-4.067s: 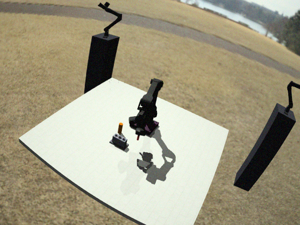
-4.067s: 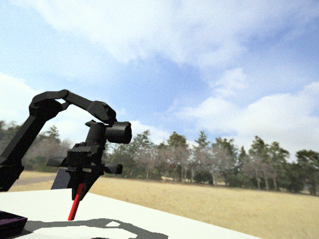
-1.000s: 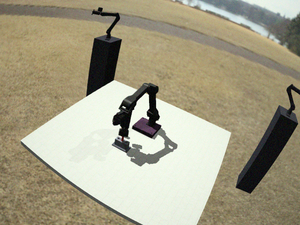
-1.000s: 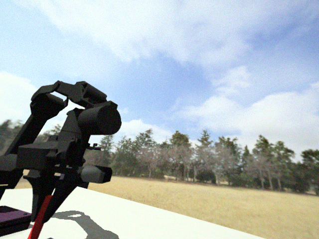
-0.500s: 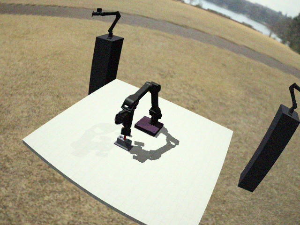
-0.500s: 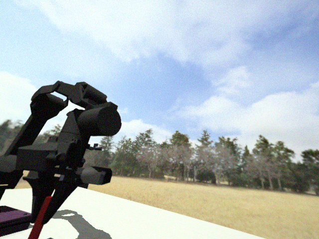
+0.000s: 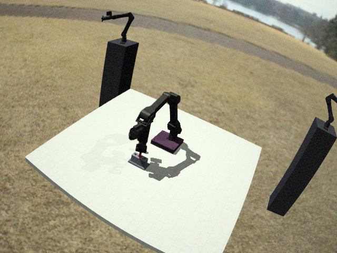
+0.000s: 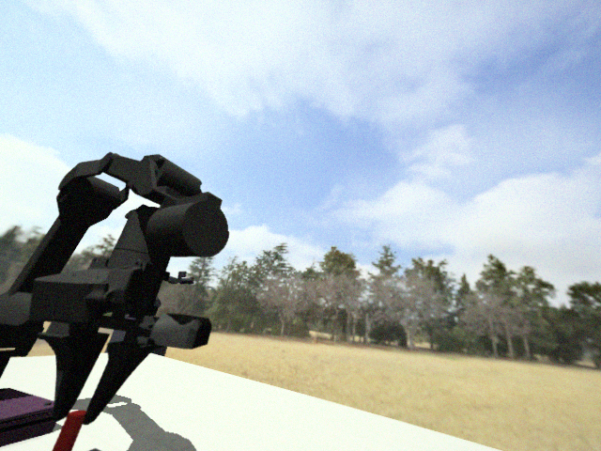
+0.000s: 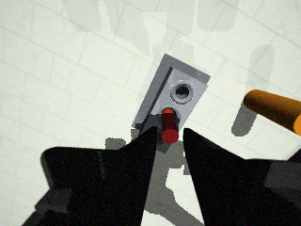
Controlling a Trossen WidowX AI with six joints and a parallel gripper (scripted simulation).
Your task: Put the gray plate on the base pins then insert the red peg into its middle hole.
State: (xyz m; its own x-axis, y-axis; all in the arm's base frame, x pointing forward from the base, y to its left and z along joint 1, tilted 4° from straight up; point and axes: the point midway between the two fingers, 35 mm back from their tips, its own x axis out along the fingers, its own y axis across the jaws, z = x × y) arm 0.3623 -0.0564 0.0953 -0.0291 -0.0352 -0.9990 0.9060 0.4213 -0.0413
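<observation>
White surface (image 7: 190, 190) (image 8: 233, 402) (image 9: 52, 89), grass beyond; hand (image 7: 140, 154) (image 8: 71, 421) (image 9: 169, 132) slightly open, holding nothing; red peg (image 7: 140, 156) (image 8: 69, 430) (image 9: 169, 127) in plate's (image 9: 192, 81) hole.

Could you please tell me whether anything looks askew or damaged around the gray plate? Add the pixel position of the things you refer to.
Nothing clearly stands out. The red peg (image 7: 140, 155) (image 8: 69, 430) (image 9: 169, 129) is at a hole in the gray plate (image 7: 144, 158) (image 9: 189, 110), between the parted fingers of the gripper (image 7: 140, 153) (image 8: 72, 419) (image 9: 169, 132). I see no damage, though I cannot tell whether the peg leans slightly.
</observation>
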